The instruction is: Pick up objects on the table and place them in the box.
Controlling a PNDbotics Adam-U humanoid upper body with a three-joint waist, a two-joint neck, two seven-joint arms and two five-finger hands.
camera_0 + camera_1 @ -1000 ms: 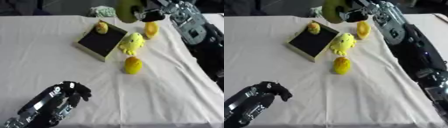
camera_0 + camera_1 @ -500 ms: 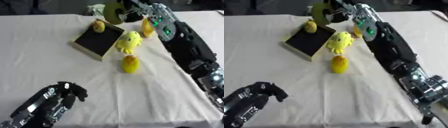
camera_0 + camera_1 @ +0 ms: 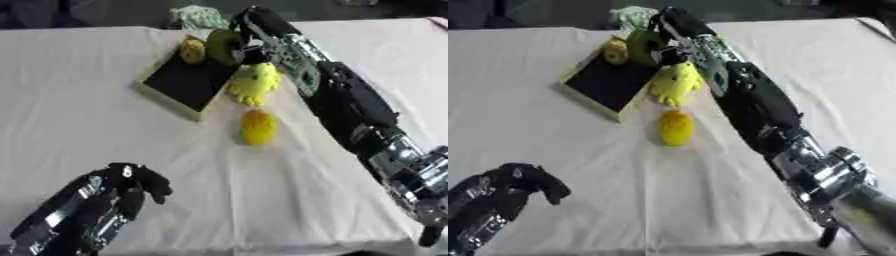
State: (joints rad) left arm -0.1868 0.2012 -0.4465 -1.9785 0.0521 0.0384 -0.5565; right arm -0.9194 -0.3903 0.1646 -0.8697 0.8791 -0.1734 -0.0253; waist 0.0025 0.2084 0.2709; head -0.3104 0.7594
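white cloth covers the whole table [image 3: 105, 100], and we see wide bare stretches of it along the left side and across the near half, with the far edge meeting a dark background. we find the shallow box with pale walls and a black floor [image 3: 188, 80] lying askew near the far middle, one corner pointing toward us. inside it, at the far corner, sits a small round yellow fruit-like object [image 3: 192, 50].

our right hand [image 3: 248, 31] reaches in from the lower right, its long black and silver arm crossing the right half of the table, and its fingers are curled round a green and yellow disc-shaped object [image 3: 224, 46] held on edge over the box's far right rim. just beside the box's right wall lies a soft yellow toy with small limbs [image 3: 254, 82], partly under the arm. nearer to us, apart from the box, an oval yellow-orange fruit [image 3: 257, 127] rests alone on open cloth.

beyond the box a pale green crumpled thing [image 3: 199, 15] lies at the far edge.

our left hand [image 3: 131, 185] hovers near the lower left corner, fingers curled in and holding nothing.
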